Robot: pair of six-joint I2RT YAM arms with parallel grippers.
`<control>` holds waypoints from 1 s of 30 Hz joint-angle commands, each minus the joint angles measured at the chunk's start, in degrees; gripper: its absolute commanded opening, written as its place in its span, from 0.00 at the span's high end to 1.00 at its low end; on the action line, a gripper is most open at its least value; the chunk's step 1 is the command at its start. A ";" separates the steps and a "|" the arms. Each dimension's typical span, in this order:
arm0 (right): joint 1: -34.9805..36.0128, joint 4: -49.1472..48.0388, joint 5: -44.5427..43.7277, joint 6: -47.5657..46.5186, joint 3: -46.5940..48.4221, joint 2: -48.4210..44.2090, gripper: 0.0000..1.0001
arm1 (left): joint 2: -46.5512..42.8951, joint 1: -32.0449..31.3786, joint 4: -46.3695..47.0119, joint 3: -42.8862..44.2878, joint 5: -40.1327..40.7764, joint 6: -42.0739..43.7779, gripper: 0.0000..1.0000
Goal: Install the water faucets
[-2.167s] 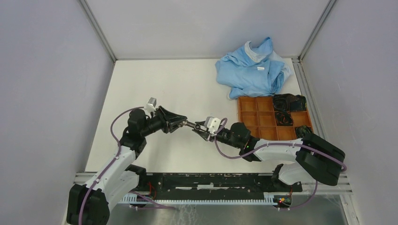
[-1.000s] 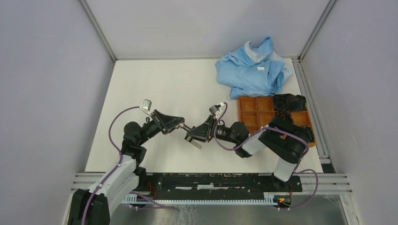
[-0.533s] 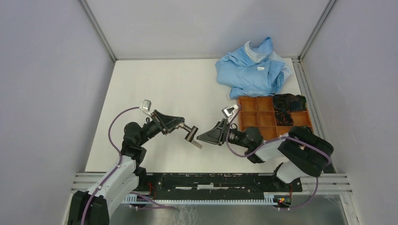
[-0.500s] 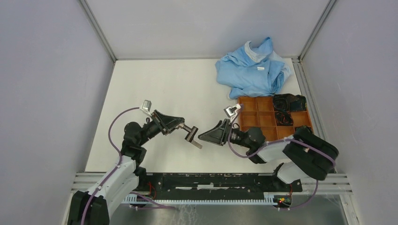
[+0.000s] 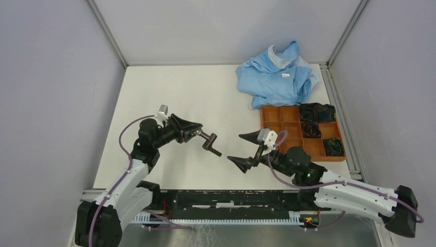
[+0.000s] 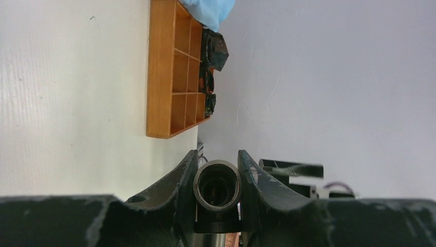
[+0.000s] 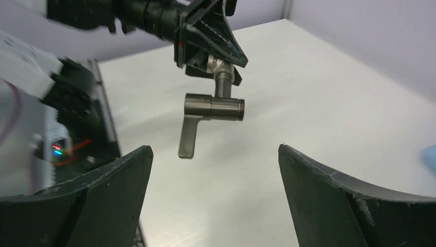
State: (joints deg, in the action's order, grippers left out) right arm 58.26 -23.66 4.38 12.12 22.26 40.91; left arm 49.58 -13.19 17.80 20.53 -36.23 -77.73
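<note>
faucet (image 5: 210,143), one joined metal piece with a flat lever, is held above the table (image 5: 169,92) by the left gripper (image 5: 199,136), jaws pinched on its pipe end. right gripper (image 5: 235,147) faces it, spread wide, holding nothing. one orange tray (image 5: 267,109), one blue cloth (image 5: 275,77).

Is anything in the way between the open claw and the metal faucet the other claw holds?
No, nothing visible. The right gripper stands open facing the faucet, which the left gripper holds above the table; only air lies between them.
</note>
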 commanded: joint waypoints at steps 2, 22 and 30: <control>15.20 10.40 -30.55 -38.99 4.18 1.37 0.03 | -0.06 0.42 -11.52 8.87 -0.77 -1.39 0.98; 28.71 -26.91 -41.38 -79.35 8.40 33.36 0.02 | 0.06 0.44 -16.01 10.91 -1.16 1.57 0.98; 27.64 -33.35 -39.55 -79.45 12.57 43.28 0.16 | -0.60 0.45 -15.40 9.73 -1.91 1.18 0.98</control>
State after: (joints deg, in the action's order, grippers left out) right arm 86.52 -51.20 -36.86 -67.42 31.66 81.67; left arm 50.00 -13.19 -0.14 28.45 -36.14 -77.58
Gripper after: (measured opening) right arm 0.893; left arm 0.376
